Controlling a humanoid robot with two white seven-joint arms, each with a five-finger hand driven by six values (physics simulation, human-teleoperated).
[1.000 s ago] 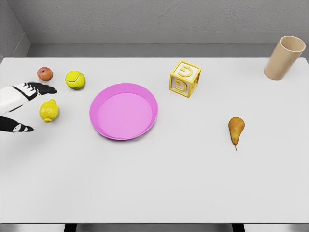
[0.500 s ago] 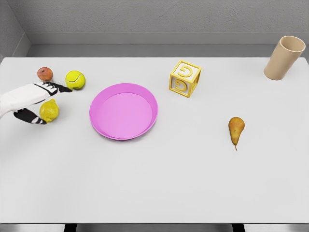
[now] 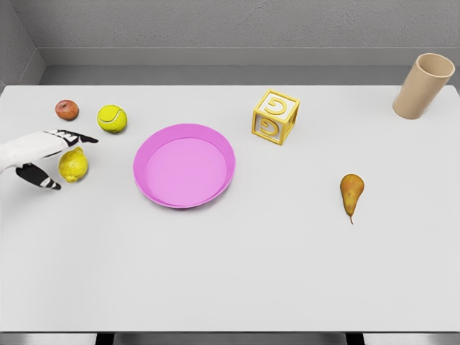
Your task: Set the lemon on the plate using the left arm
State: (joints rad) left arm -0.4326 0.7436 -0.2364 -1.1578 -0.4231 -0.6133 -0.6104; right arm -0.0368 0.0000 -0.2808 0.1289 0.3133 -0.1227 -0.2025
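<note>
Nearest you, the table [image 3: 230, 287] is bare on the near half, then the pear [image 3: 351, 192] lies alone toward the right. At the left edge your left hand [image 3: 39, 157] brackets the lemon [image 3: 73, 164]: fingers [image 3: 75, 136] reach over its far side, thumb on the near side, spread and not clamped, so no grasp as I read it. The lemon sits on the table, just left of the pink plate [image 3: 184, 165], not on it. Risk: if you close off-centre, the round lemon can squirt out toward the plate rim or roll off the left edge. Farther back, the tennis ball [image 3: 112, 118] and small red fruit [image 3: 67, 110] sit near your fingertips; a wide sweep could knock them. The letter block [image 3: 275, 116] and tan cup [image 3: 422, 86], far right, are out of play.
</note>
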